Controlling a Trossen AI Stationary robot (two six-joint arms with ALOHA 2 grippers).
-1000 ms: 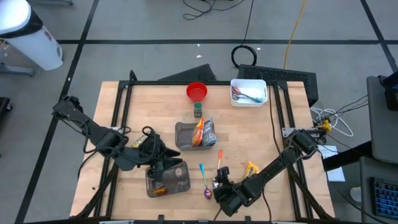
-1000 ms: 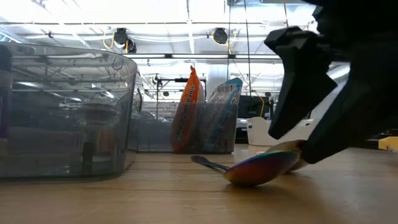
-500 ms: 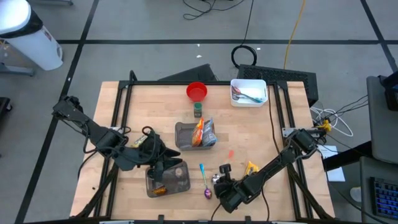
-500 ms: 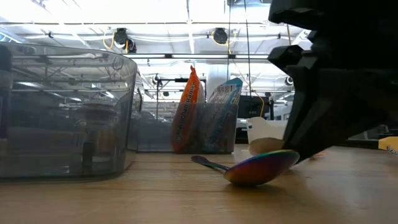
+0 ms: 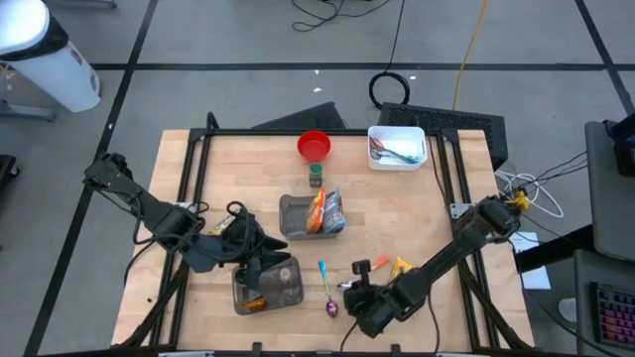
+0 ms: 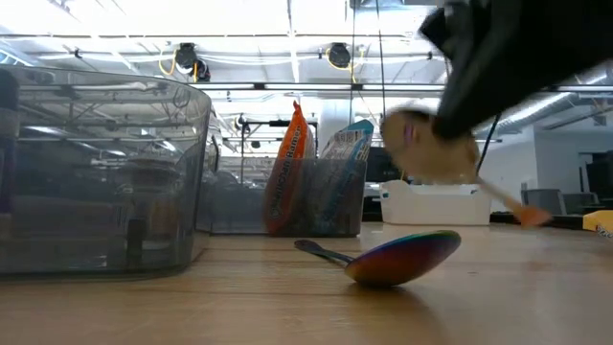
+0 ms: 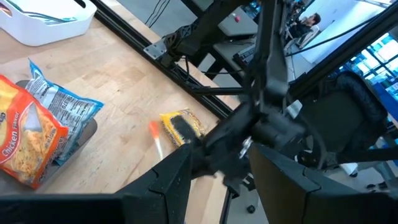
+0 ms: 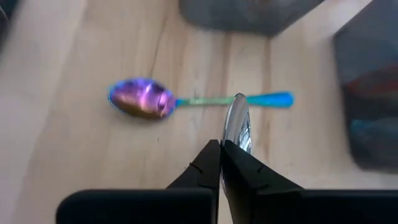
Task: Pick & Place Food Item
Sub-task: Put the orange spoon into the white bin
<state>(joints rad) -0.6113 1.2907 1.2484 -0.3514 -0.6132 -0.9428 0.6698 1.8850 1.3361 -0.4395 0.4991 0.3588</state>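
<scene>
orange-handled spoon (image 5: 369, 266) now lifted off the table, right gripper (image 5: 355, 288) clamped shut on it; left gripper (image 5: 260, 266) part-open.

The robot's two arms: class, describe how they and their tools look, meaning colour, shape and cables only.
Both arms are dark, near black, built from slim jointed links. The left arm reaches in from the table's left edge, the right arm from its right edge. A black cable loops near the left tool. The right tool has two black, wedge-shaped fingers tapering to thin tips. No markings are visible.
</scene>
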